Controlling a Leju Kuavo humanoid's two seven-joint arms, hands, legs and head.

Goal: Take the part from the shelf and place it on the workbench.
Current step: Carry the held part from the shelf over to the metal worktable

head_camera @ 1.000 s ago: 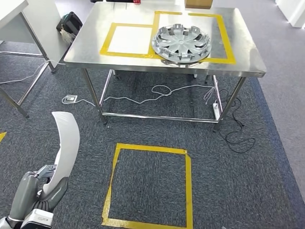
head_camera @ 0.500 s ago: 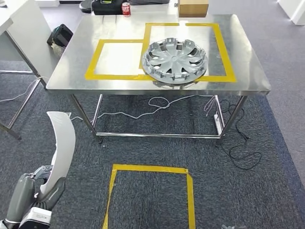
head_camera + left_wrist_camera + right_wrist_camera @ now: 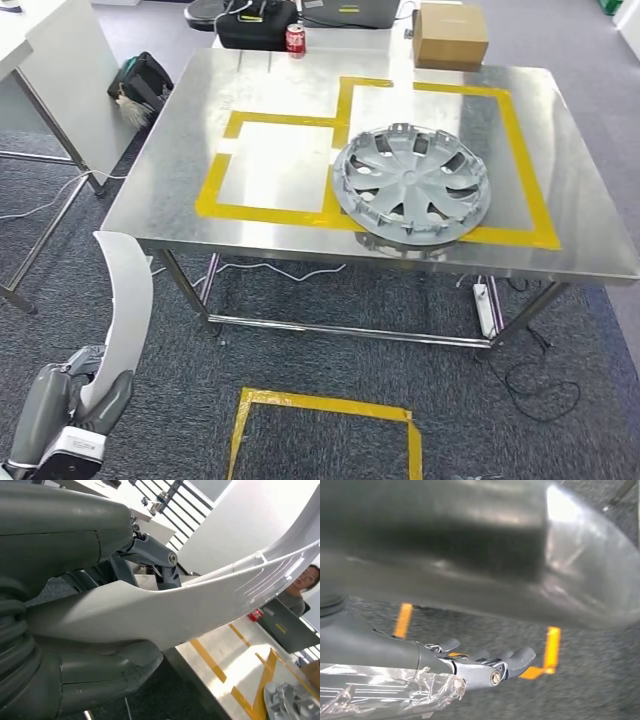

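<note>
Left robot hand gripping curved white part, at seven o'clock from worktop; right robot hand holding nothing, fingers extended.

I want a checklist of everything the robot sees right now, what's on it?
Surface: steel workbench with yellow tape squares.
Job's things: white curved part, held upright in the left hand, not yet on the bench.
Clutter: silver hubcap, red can, cardboard box, black case.
Hands: left holds the part; right hand holds nothing, fingers apart.
Cables: white cord and power strip under the bench.
Surroundings: grey carpet, floor tape square, black bag.
</note>
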